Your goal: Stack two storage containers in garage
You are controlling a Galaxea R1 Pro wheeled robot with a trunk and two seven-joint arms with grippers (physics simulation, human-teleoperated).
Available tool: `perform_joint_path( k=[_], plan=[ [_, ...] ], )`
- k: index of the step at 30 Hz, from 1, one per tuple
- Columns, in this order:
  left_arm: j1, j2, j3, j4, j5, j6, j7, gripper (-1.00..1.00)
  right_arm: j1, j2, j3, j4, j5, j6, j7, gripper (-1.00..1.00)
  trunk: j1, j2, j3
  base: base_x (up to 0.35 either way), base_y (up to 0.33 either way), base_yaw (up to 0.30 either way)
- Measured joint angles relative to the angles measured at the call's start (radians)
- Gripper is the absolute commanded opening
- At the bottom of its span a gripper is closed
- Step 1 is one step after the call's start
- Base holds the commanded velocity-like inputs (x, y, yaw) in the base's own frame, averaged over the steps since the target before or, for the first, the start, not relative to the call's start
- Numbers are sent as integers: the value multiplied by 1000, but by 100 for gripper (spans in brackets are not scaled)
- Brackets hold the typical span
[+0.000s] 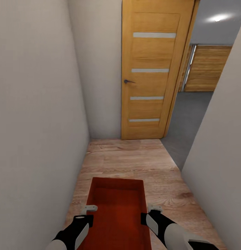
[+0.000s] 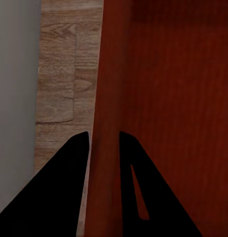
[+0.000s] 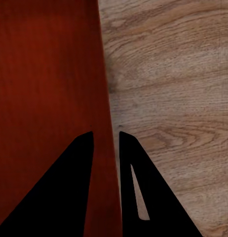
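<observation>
I hold a long, shallow red-orange storage container (image 1: pixel 117 211) in front of me above a light wood-plank floor (image 1: pixel 134 159). My left gripper (image 1: pixel 89 209) is shut on its left wall (image 2: pixel 104 98). The right gripper (image 1: pixel 154 208) is shut on its right wall (image 3: pixel 106 123). In each wrist view, one dark finger sits inside the container and one outside. The grey concrete floor (image 1: pixel 190 114) of the garage shows through the doorway ahead on the right.
I am in a narrow corridor between a white wall on the left (image 1: pixel 33 121) and one on the right (image 1: pixel 221 139). An open wooden door (image 1: pixel 151 69) stands ahead. Beyond it is a wooden panelled door (image 1: pixel 207 67) under a round ceiling light (image 1: pixel 217 17).
</observation>
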Motion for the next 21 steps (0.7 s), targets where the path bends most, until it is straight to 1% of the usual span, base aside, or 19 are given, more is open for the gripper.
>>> perform_joint_path(
  k=[21],
  plan=[
    [0, 0, 0, 0, 0, 2, 0, -100, 0, 0, 0, 2, 0, 0, -1, -100, 0, 0, 0, 341, 0, 0]
  ],
)
